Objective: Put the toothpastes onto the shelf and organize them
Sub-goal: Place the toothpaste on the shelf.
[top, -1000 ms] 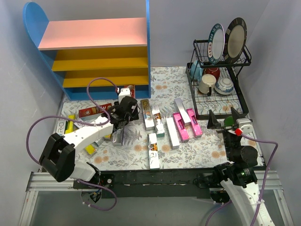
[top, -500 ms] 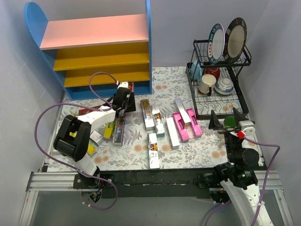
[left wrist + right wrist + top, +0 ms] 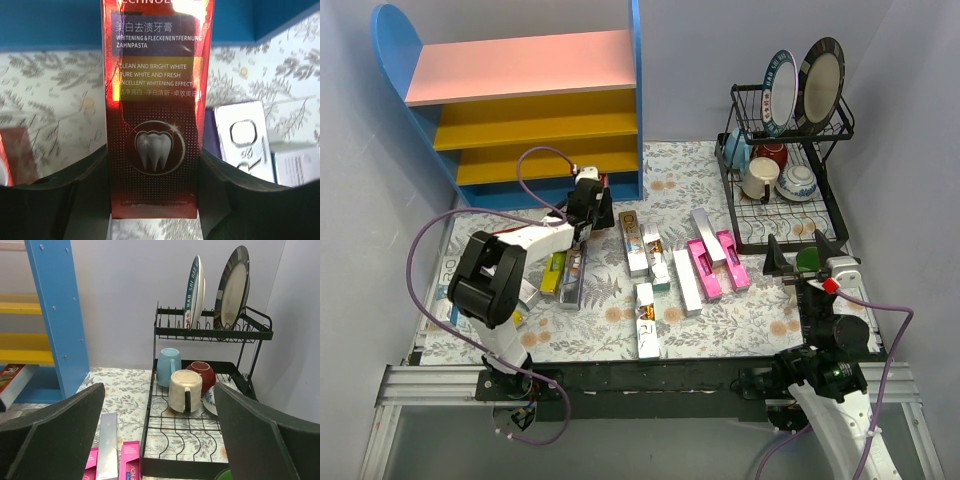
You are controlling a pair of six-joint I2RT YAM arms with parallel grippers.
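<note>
One dark red toothpaste box (image 3: 157, 110) is clamped between the two fingers of the left gripper (image 3: 586, 208), a finger pressed to each long side near the box's rear end. Its long axis runs straight out ahead of the gripper, and the far end points at the blue foot of the shelf (image 3: 634, 110), at the right end of the lowest tier, under the bottom yellow board. From above, the box's front end looks to be at the mouth of that tier or just inside; whether it rests on anything there cannot be told. So the coming move likely turns on this line: shelf dead ahead, a push along the box's own length before letting go. The blue side wall stands just to the right of the box, so drifting right risks a knock. The right gripper (image 3: 798, 262) hangs wide apart and holds nothing, near the dish rack (image 3: 210, 332) and well apart from the shelf; the left arm is plainly the nearer one. Several other boxes (image 3: 705, 270) lie flat on the flowered table (image 3: 740, 320) between the two arms, not yet shelved
</note>
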